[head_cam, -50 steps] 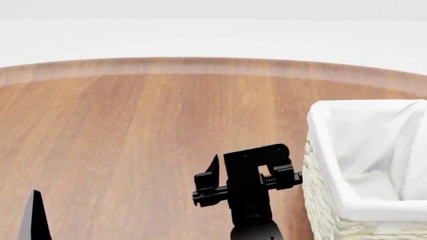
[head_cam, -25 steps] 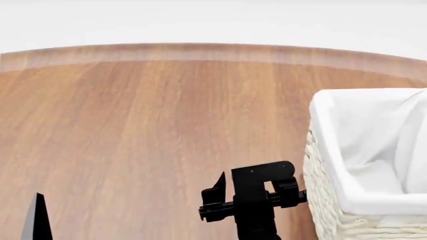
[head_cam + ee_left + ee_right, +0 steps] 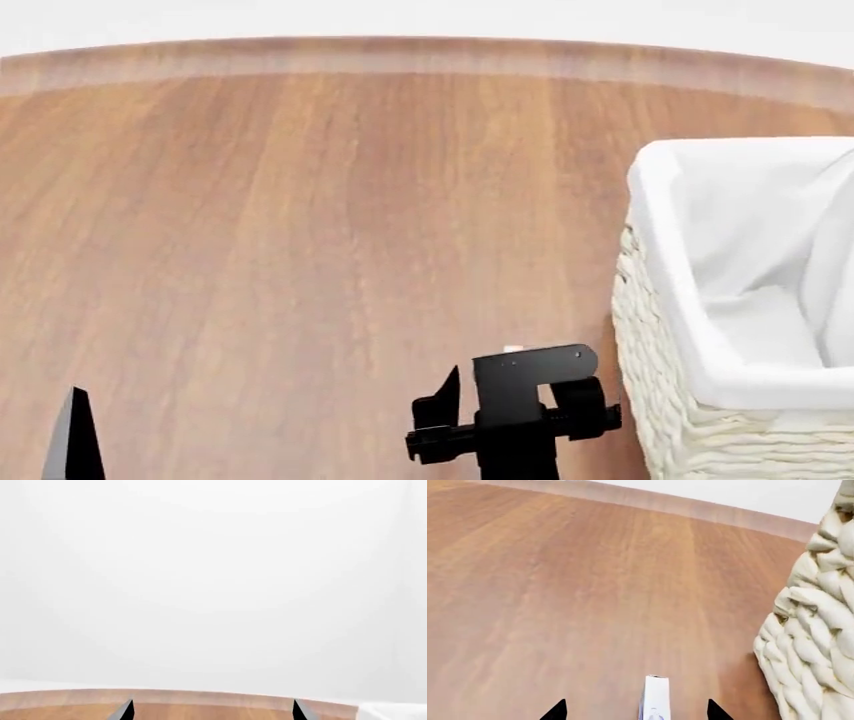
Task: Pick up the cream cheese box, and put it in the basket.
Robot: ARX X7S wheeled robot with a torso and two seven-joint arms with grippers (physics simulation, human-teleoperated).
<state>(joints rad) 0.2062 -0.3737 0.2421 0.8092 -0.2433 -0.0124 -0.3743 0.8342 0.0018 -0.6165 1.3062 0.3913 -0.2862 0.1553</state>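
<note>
The cream cheese box (image 3: 655, 699) is a thin white box with a blue mark. It stands on edge on the wooden table, between my right gripper's (image 3: 636, 711) spread fingertips, with a gap on each side. In the head view only a white corner of the cream cheese box (image 3: 514, 349) shows past the black right gripper (image 3: 511, 380). The basket (image 3: 674, 330), woven wicker with a white cloth lining, stands just right of that gripper. My left gripper (image 3: 211, 712) is open and holds nothing, over the table's left side. One of its fingertips (image 3: 74, 438) shows at the lower left.
The wicker wall of the basket (image 3: 810, 645) stands close beside the right gripper. The round wooden table (image 3: 294, 220) ends in a curved far edge (image 3: 400, 55), with a white floor beyond it.
The head view has tilted down, so the table's far edge and the basket sit higher in frame. The right gripper sits lower in frame, and the box's white corner now shows beyond it.
</note>
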